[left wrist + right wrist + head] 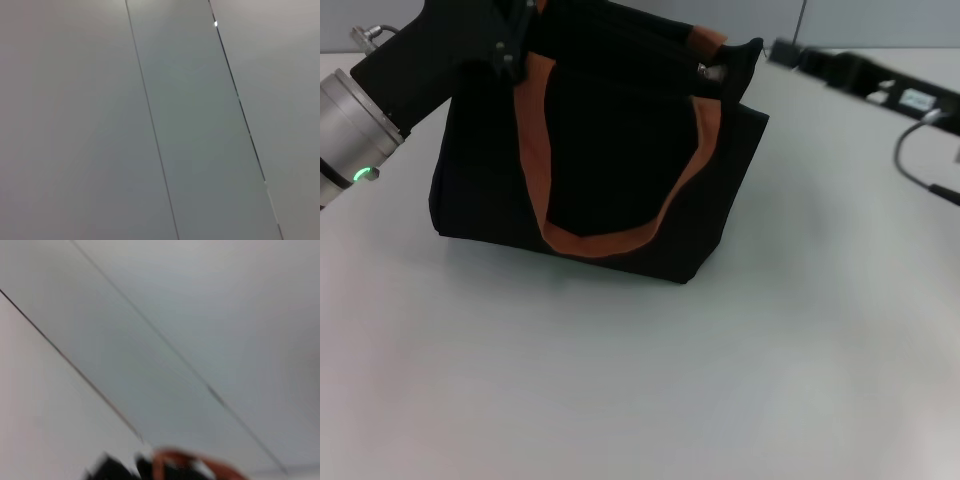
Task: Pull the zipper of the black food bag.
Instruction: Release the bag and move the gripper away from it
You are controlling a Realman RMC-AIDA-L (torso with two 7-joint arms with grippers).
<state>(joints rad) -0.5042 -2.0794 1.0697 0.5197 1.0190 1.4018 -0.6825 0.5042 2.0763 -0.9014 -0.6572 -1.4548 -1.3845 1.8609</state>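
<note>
Black food bag (610, 150) upright on the surface (640, 380)
Silver zipper (708, 72) sits at its right top corner, nearest the right tool (765, 50); left tool (510, 45) at the opposite end; neither tool's grip readable

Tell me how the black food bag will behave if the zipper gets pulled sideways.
The black food bag looks like soft fabric, so its top edge would probably flex. It stands upright on the smooth table, so it may slide or tip.
</note>
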